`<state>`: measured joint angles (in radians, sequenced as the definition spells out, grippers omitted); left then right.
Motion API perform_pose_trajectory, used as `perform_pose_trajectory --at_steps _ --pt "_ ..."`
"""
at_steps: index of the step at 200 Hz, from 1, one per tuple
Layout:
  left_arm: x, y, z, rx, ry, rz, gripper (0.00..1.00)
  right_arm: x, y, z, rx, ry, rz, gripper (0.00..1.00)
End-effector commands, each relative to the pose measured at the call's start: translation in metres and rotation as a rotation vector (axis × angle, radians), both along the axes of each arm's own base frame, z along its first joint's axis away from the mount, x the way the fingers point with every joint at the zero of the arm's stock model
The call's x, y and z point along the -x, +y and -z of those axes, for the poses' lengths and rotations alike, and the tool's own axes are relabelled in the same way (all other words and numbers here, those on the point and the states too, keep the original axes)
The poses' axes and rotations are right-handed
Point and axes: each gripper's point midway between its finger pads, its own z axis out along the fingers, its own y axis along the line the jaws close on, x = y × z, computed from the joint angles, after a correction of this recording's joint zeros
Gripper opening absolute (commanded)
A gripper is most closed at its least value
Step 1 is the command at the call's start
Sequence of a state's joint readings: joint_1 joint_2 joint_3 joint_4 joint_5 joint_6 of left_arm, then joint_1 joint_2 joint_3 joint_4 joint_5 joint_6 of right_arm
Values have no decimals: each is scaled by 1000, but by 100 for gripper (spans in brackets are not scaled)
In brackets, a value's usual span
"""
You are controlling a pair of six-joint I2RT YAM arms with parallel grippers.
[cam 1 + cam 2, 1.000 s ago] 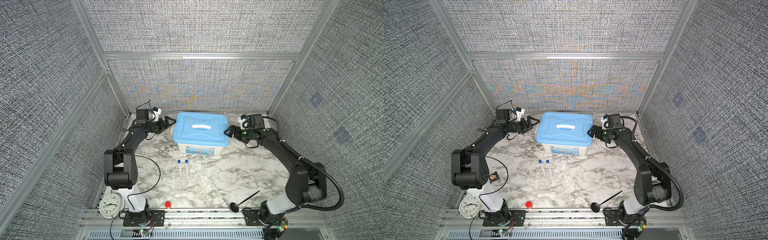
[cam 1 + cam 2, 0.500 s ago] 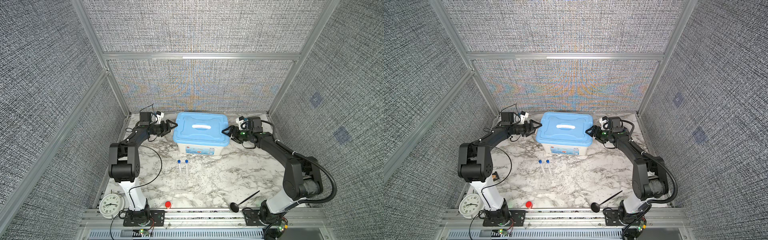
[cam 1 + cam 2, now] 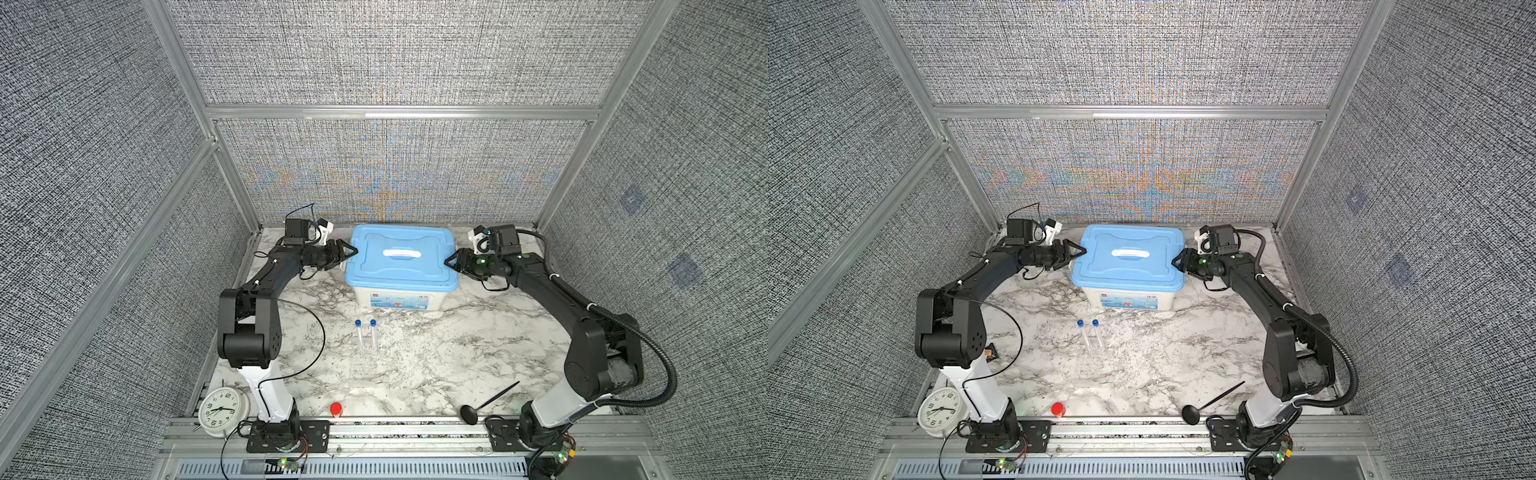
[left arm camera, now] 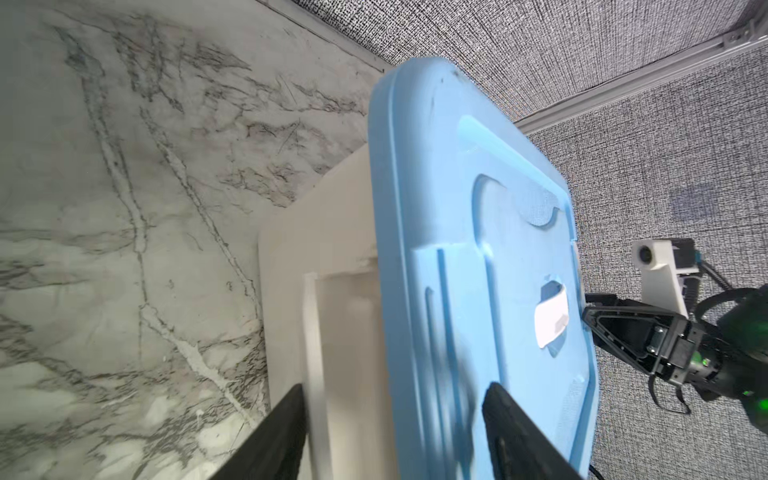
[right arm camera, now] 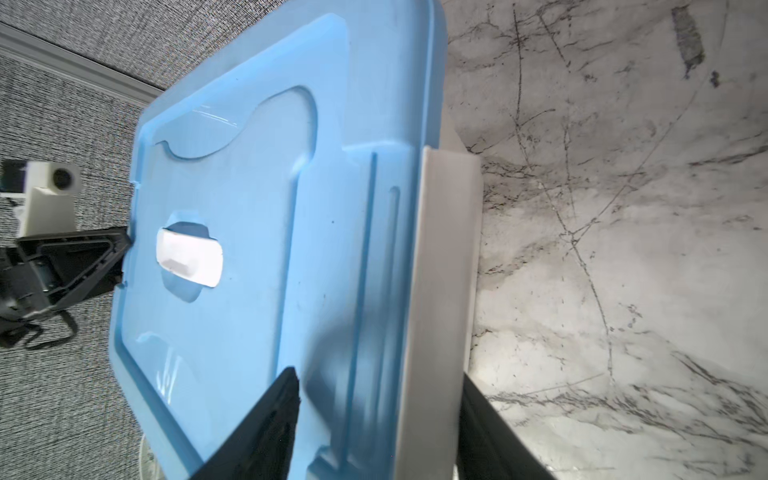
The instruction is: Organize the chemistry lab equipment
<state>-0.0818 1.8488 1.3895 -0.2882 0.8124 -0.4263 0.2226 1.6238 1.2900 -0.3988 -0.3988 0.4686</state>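
On the left gripper (image 4: 390, 399), one finger (image 4: 282, 432) is set against the white box (image 4: 332, 232) wall under the rim, and the other is laid over the blue lid (image 4: 478, 249). The jaws are spread across the lid edge; whether it is clamped cannot be told. The same straddle is shown by the right gripper (image 5: 378, 376) at the opposite end, and its grip cannot be told either. In both top views the box is seen at upper centre of the table (image 3: 436, 365). Two blue-capped tubes (image 3: 360, 334) are laid side by side at frame centre, just below the box and well apart from both grippers. A black ladle (image 3: 490, 401) is placed at lower right, a clock (image 3: 218, 411) at lower left
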Motion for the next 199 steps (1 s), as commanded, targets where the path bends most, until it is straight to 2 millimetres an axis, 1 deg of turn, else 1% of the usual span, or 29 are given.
perform_pose_trajectory --at_steps 1,21,67,79,106,143,183,199 --pt "0 -2 -9 -15 -39 11 64 8 -5 7 128 13 -23 57" --pt "2 -1 -11 -63 -53 7 59 10 -6 7 204 16 -31 55" --pt "9 2 -22 -185 -128 -3 56 12 -3 7 352 14 -57 52" --pt "10 0 -25 -196 -135 7 55 12 -3 9 387 21 -59 51" --pt "12 -7 -24 -205 -124 33 54 12 -1 10 460 26 -65 49" --pt "14 -19 -26 -212 -123 61 50 15 -1 15 592 38 -73 48" --pt "16 -27 -32 -237 -131 81 50 16 2 16 602 41 -73 48" --pt "17 -30 -31 -247 -135 92 49 17 3 16 600 40 -72 48"
